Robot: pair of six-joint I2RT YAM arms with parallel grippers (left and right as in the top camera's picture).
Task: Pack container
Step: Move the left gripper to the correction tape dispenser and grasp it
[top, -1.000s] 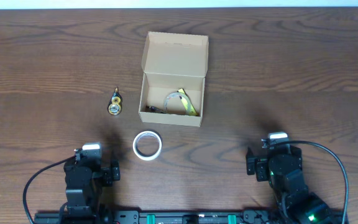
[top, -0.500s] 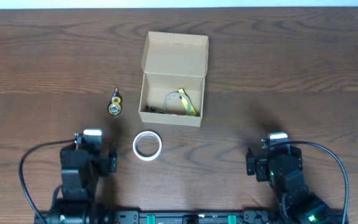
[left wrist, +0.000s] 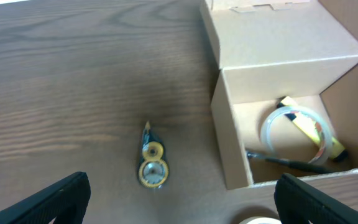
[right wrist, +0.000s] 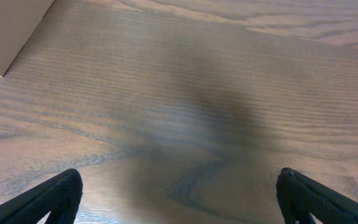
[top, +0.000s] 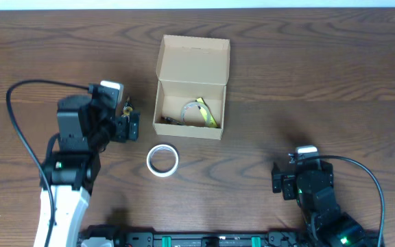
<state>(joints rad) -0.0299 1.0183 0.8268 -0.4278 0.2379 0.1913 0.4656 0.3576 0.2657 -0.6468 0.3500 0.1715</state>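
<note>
The container is a brown cardboard box with its flap lid open to the far side; it also shows in the left wrist view. Inside lie a clear tape roll, a yellow item and a dark pen. A small black-and-yellow correction tape dispenser lies left of the box, also seen in the left wrist view. A white tape roll lies in front of the box. My left gripper is open, over the dispenser. My right gripper is open and empty at the front right.
The box's corner shows at the top left of the right wrist view. The wooden table is bare to the right of the box. The left arm's cable loops over the left side.
My left arm has swung forward from the front edge to the dispenser beside the box. The right arm has not moved.
</note>
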